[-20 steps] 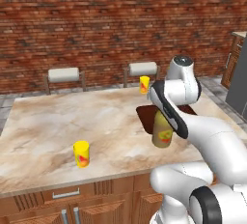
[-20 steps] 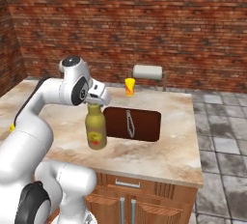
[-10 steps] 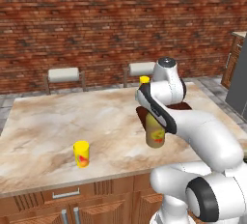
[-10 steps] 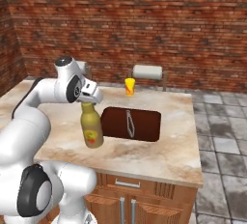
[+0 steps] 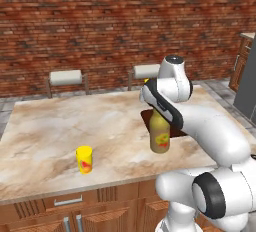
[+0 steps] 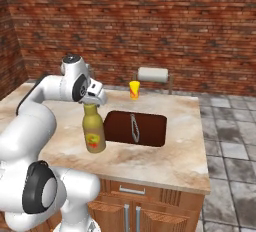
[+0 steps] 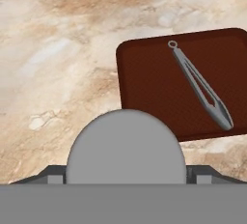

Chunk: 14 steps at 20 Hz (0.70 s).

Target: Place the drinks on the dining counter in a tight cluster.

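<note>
Counter (image 5: 60, 126): beige marble island, under the jaws on all sides.
Tray (image 6: 145, 126): dark red-brown, on the counter, just beyond the jaws to one side; grey tongs (image 7: 200, 88) lie in it.
Gripper (image 6: 93, 101): set over the bottle's neck, jaws closed on it. The pads grip the neck.
Bottle (image 6: 93, 135): olive-yellow, upright directly below the jaws, base held off the marble beside the tray; grey cap (image 7: 125, 146) sits between the fingers.
Cups: one (image 5: 84, 159) well apart from the jaws, one (image 6: 134, 89) beyond the tray.
Step, as judged: carrying this first drink. Next: carry it on to its place, then set it down.
</note>
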Motion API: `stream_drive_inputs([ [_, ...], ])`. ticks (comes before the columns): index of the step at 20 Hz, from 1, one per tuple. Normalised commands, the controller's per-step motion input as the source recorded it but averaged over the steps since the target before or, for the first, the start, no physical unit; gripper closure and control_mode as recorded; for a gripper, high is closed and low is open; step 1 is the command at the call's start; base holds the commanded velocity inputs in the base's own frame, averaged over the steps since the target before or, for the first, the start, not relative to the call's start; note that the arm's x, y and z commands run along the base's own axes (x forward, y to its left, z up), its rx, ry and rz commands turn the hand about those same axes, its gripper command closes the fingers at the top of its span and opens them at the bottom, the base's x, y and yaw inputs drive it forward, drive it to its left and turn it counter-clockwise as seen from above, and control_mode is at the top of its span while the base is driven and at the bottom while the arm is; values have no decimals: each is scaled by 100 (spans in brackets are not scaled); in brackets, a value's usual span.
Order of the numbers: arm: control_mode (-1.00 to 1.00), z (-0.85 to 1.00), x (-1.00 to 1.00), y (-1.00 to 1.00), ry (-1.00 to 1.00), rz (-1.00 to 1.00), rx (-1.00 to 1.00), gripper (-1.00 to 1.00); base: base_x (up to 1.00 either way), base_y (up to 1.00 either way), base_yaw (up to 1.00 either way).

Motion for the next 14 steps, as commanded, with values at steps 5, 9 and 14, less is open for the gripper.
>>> stream_drive_inputs([
  [5, -100, -24, -17, 0, 0, 0, 1, 100, 0, 0, 0],
  [9, -100, -25, -16, 2, 0, 0, 0, -100, 0, 0, 0],
  [14, -100, -17, -9, -2, 0, 0, 0, -100, 0, 0, 0],
])
